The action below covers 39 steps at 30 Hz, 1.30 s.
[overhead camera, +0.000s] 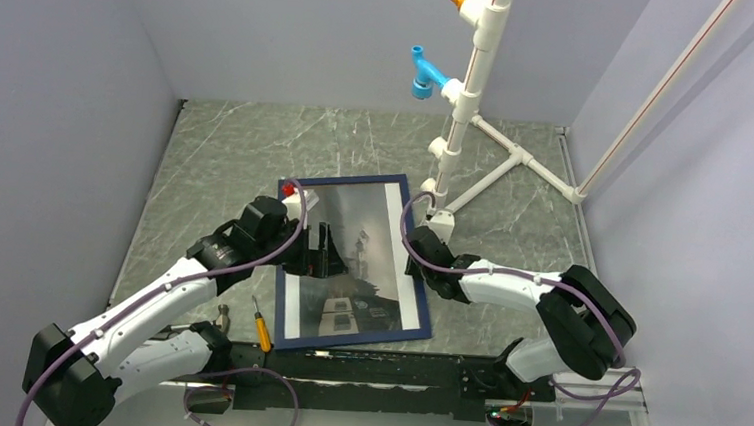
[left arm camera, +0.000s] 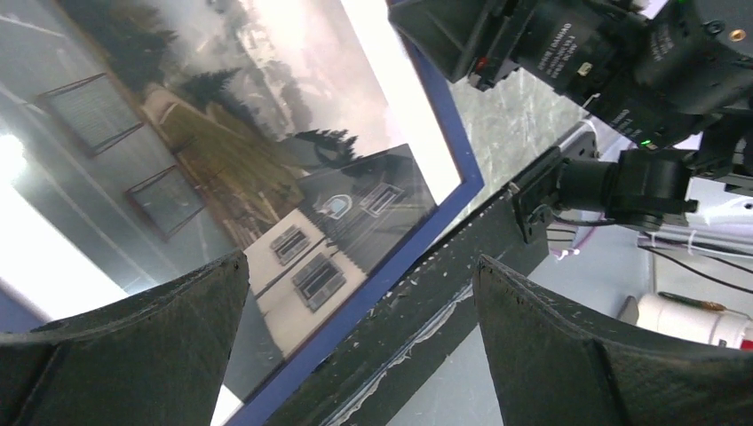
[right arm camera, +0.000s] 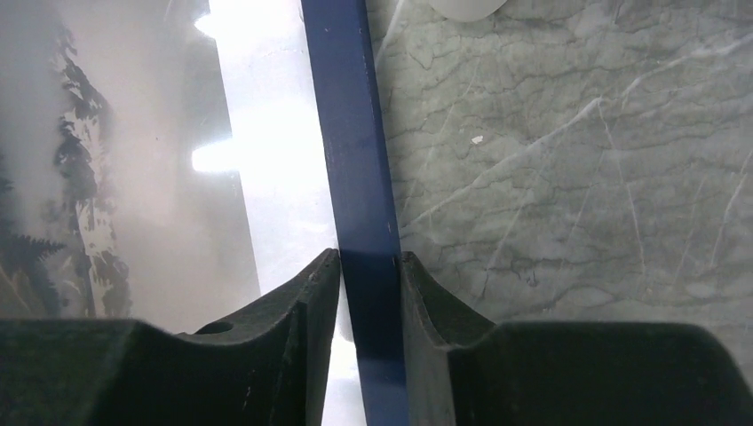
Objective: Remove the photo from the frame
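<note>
Risk: the right gripper point(right arm camera: 368, 262) is pinching only the thin navy rail of the frame point(right arm camera: 351, 133) at its 3 o'clock side. That rail could slip free, or lifting could drag the photo point(overhead camera: 367, 222) along. The photo is sitting inside the frame on the table point(overhead camera: 227, 152). The left gripper point(overhead camera: 322, 249), jaws wide and empty, is hovering over the photo's 9 o'clock half.

You're looking at a navy blue frame point(overhead camera: 354, 340), a greyish photo point(overhead camera: 369, 235) edged in white, and a grey-green veined table point(overhead camera: 257, 155).
</note>
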### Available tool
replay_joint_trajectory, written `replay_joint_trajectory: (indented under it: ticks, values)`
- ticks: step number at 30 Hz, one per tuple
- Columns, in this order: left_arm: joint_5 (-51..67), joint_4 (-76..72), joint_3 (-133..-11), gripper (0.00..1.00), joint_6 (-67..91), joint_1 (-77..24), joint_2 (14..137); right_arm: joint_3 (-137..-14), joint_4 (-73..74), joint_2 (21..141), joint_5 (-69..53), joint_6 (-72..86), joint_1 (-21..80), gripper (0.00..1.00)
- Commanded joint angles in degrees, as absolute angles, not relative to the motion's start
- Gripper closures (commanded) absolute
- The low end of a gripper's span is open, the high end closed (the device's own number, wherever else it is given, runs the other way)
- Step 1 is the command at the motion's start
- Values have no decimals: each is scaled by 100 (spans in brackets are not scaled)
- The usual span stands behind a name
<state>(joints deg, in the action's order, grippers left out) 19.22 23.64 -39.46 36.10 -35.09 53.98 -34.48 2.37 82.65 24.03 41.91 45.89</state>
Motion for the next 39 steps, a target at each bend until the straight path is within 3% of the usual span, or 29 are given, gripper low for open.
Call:
replay_joint_trajectory:
  ticks: [1, 10, 14, 25, 32, 39]
  values:
    - [2416, 1851, -3886, 1, 3591, -3533, 5427, -3657, 545, 8424, 2587, 4041, 4843, 70]
    - [2257, 1896, -3788, 1, 3595, -3533, 5251, -3978, 737, 8470, 2876, 3853, 4936, 87]
    - [2347, 1598, -3663, 1, 3649, -3531, 5119, -4311, 959, 8427, 2984, 3720, 4986, 100]
    - [1808, 1431, -3646, 1, 3859, -3520, 4680, -5154, 1180, 8492, 3096, 3423, 5011, 100]
    - [2511, 224, -3243, 1, 3582, -3733, 4689, -5792, 1265, 8857, 2931, 3319, 5000, 100]
    - [-8, -229, -3282, 1, 1813, -5738, 4732, -6690, 1709, 9376, 2621, 3192, 4799, 100]
